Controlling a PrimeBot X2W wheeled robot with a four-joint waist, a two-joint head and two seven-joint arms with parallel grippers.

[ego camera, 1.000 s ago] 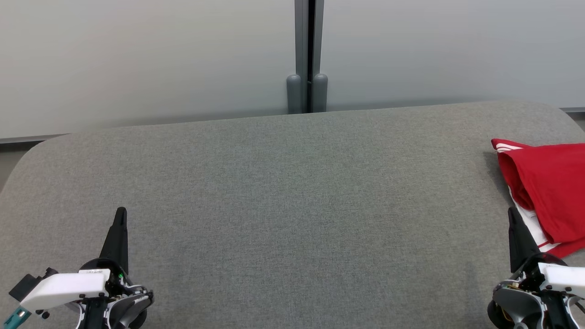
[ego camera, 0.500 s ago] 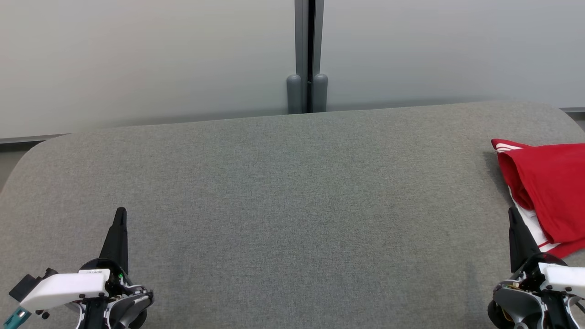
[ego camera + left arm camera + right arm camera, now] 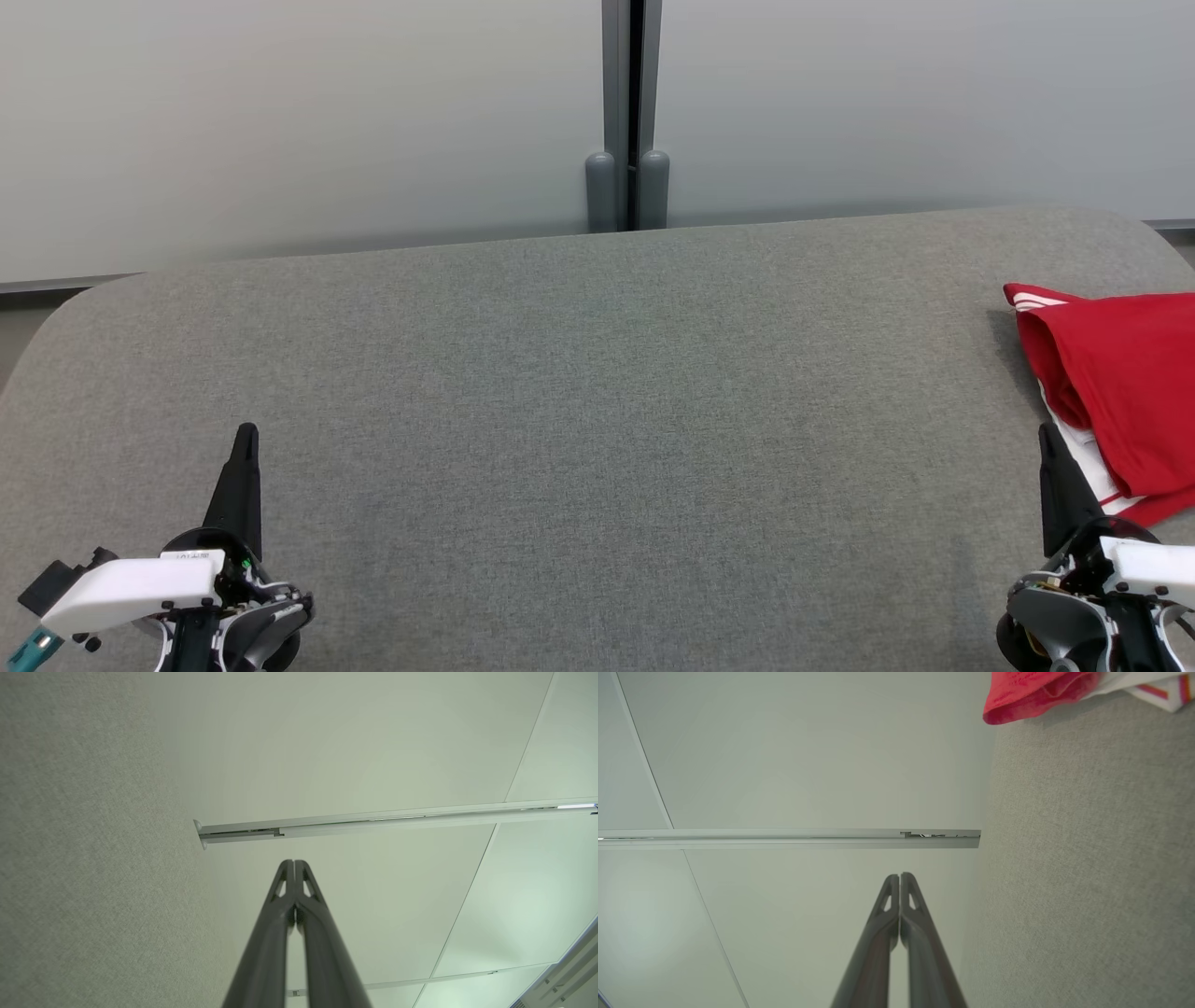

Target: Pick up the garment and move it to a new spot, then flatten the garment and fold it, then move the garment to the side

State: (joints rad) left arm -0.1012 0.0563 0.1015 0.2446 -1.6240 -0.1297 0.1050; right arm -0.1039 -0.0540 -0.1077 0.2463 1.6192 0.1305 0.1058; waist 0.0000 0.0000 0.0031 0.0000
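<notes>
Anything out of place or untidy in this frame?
Only mildly: the red garment at the right edge of the grey surface is folded unevenly, a white striped layer sticking out beneath the red. The left hand and right hand are shut, empty.

A grey fabric surface (image 3: 597, 392) — pale wall panels (image 3: 299, 121) behind it.

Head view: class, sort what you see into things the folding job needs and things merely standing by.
Job: red-and-white cloth garment; left end effector; right end effector; grey fabric-covered table.
Standing by: grey upright post; pale wall panels.
</notes>
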